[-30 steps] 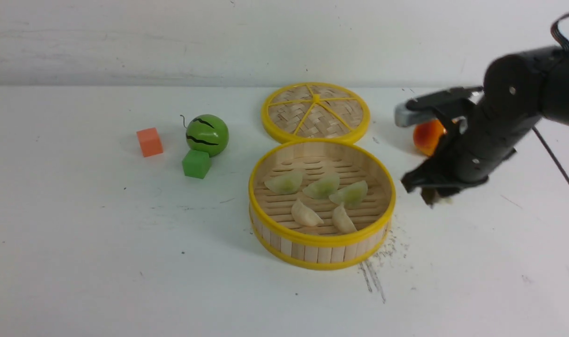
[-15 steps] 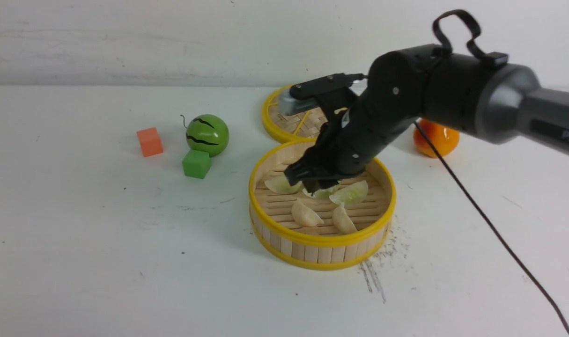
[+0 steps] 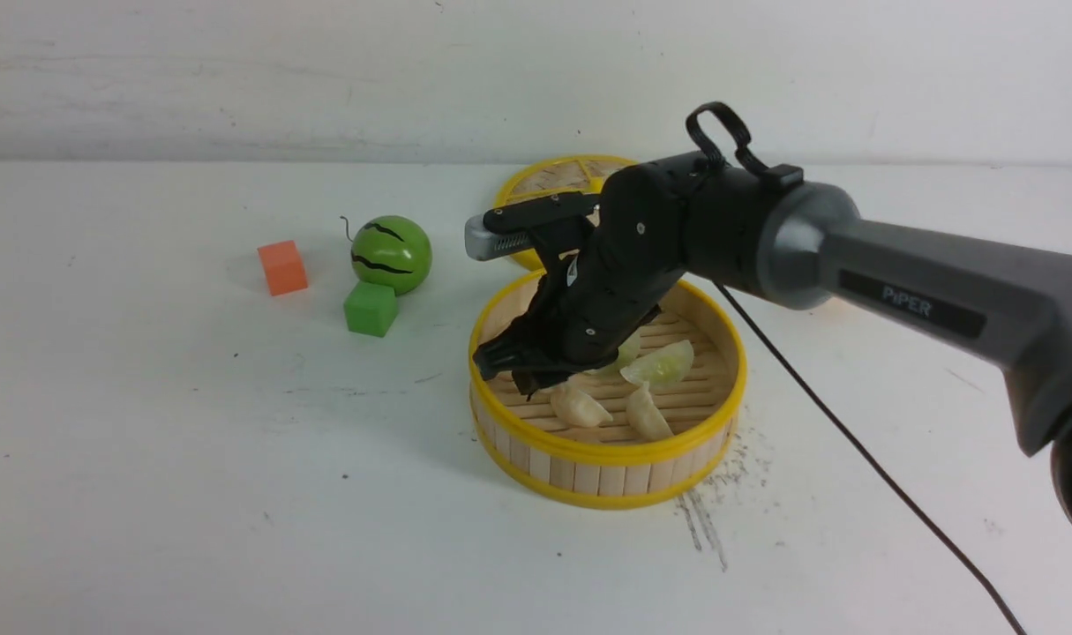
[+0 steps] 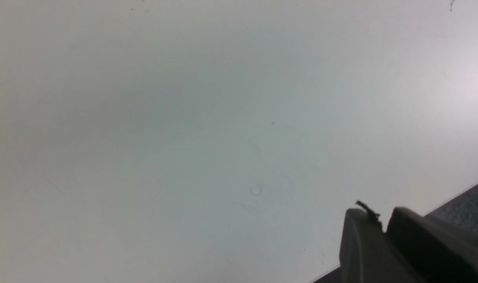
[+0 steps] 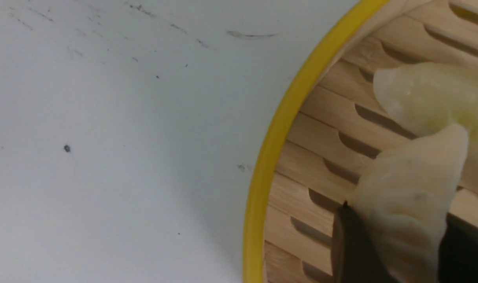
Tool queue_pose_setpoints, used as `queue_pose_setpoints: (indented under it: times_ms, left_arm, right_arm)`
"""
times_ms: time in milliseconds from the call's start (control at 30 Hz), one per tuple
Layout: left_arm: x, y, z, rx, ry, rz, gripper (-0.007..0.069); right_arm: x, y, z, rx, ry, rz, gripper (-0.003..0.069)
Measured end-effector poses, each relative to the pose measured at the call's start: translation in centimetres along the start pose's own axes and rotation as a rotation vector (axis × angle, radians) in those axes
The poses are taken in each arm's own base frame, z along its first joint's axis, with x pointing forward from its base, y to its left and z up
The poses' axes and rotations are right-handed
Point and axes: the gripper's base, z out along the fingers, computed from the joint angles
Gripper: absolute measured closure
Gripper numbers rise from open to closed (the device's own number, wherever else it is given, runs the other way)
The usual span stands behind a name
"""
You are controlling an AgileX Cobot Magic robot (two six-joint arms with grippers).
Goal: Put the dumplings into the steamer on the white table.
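Note:
The steamer [image 3: 606, 454] stands on the white table [image 3: 191, 441]. Two cream dumplings [image 3: 580, 407] [image 3: 648, 414] and a pale green one [image 3: 663, 363] lie on its slats; another green one [image 3: 625, 353] shows partly behind the arm. My right gripper [image 3: 536, 384] hangs low over the steamer's left side, part open with a cream dumpling [image 5: 412, 184] between its fingers [image 5: 351, 236], just inside the yellow rim [image 5: 280, 129] and in front of a green dumpling [image 5: 431, 94]. My left gripper [image 4: 382, 214] is shut and empty above bare table [image 4: 183, 118] near its edge; the front view does not show it.
The woven lid [image 3: 544, 181] lies behind the steamer, mostly hidden by the arm. A green watermelon ball [image 3: 391, 254], a green cube [image 3: 370, 309] and an orange cube [image 3: 281, 268] sit to the left. The arm's black cable [image 3: 853, 441] trails to the front right.
My right arm has swung in from the right across the steamer to its left side, coming lower. The dumplings inside have not moved.

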Motion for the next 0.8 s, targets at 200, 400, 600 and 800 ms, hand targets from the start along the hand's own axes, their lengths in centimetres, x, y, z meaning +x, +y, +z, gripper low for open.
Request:
queue_pose_setpoints:
  times_ms: [200,400,600,800]
  left_arm:
    - [0.0,0.0,0.0,0.004,0.001,-0.006,0.0533]
    - [0.5,0.0,-0.7,0.012,-0.033,-0.027,0.0528]
    - [3.2,0.5,-3.8,0.047,-0.210,-0.061,0.0523]
    - [6.6,1.9,-7.0,0.034,-0.491,-0.132,0.0522]
  right_arm:
    - [-0.2,0.2,-1.1,-0.003,0.014,-0.001,0.0215]
    - [-2.0,1.4,-8.0,-0.021,-0.017,-0.036,0.0223]
    - [-2.3,2.4,-16.8,-0.018,-0.105,-0.084,0.0407]
    - [-0.7,3.2,-24.2,-0.029,-0.179,-0.143,0.0605]
